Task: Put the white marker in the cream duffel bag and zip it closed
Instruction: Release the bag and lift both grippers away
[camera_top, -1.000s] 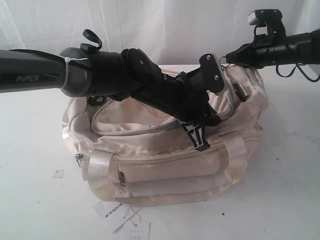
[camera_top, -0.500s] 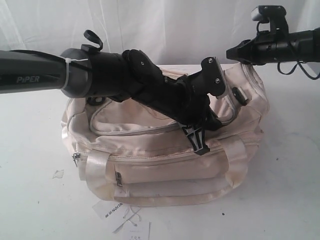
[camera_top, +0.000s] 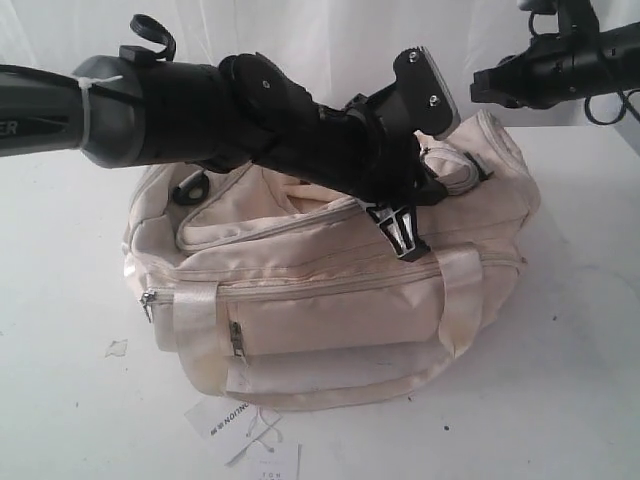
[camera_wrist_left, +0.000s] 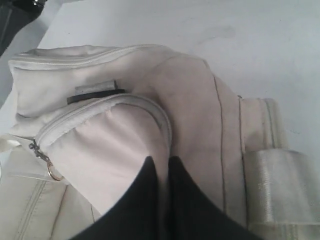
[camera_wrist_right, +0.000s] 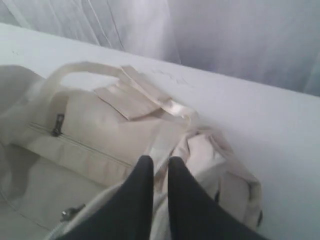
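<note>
The cream duffel bag (camera_top: 330, 320) lies on the white table, its top fabric bunched upward. My left gripper (camera_top: 405, 238) points down onto the bag's top near the right strap (camera_top: 460, 295). In the left wrist view its jaws (camera_wrist_left: 160, 159) are shut, pinching a fold of the bag's fabric (camera_wrist_left: 190, 100). My right gripper (camera_top: 476, 88) hangs in the air above the bag's right end. Its jaws (camera_wrist_right: 160, 158) stand almost together with nothing between them, over the bag (camera_wrist_right: 100, 130). The white marker is out of view.
Paper hang tags (camera_top: 235, 418) lie on the table in front of the bag. A grey zipper pull (camera_top: 148, 300) sits at the bag's left end, another (camera_top: 237, 340) on the front pocket. A white curtain hangs behind the table.
The left arm has risen, pulling the bag's top fabric up with it. The right gripper has drawn back up and to the right, away from the bag's right end.
</note>
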